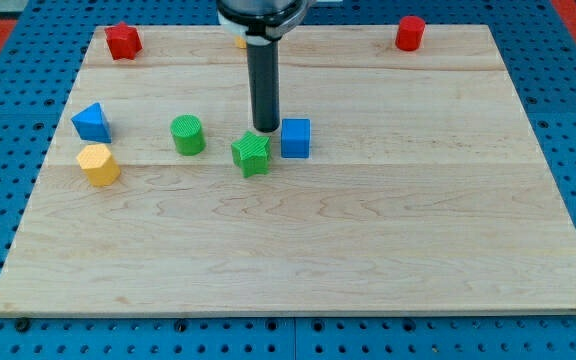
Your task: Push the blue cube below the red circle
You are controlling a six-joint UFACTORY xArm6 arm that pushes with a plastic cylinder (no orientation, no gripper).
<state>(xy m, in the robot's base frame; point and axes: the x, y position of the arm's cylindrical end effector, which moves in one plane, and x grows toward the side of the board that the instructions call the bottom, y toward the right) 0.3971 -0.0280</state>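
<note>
- Just left of the blue cube [295, 138], at its upper-left corner: my tip [266, 129], close beside the cube, contact impossible to confirm from this angle.
- No pincer anywhere on this arm, only a plain dark rod; nothing to open, close or clasp, so nothing held.
- Blue cube near the board's middle, upright, square to the planks, sitting flat on the wooden board [368, 260].
- Touching or nearly touching the cube's lower-left side: a green star-shaped block [252, 153], directly under my tip in the view.
- Further left of the cube: a green cylinder [187, 134], then a blue triangular block [91, 122] and a yellow block [99, 164], well apart from it.
- Far up and to the right of the cube, at the board's top edge: the red circle [410, 33], the target's landmark.
- Far up and to the left of the cube: a red star-like block [122, 41]; a sliver of yellow behind the rod, shape hidden.
- Judged handling: small, light, rigid, probably hard plastic; likely to slide easily on smooth wood and to spin if struck off-centre.
- No taking hold possible; best contact judged to be the middle of the cube's left face, pushing rightward, then up-right, to finish just under the red circle.
- Risk judged: a push at the corner twisting the cube, or dragging the green star along.
</note>
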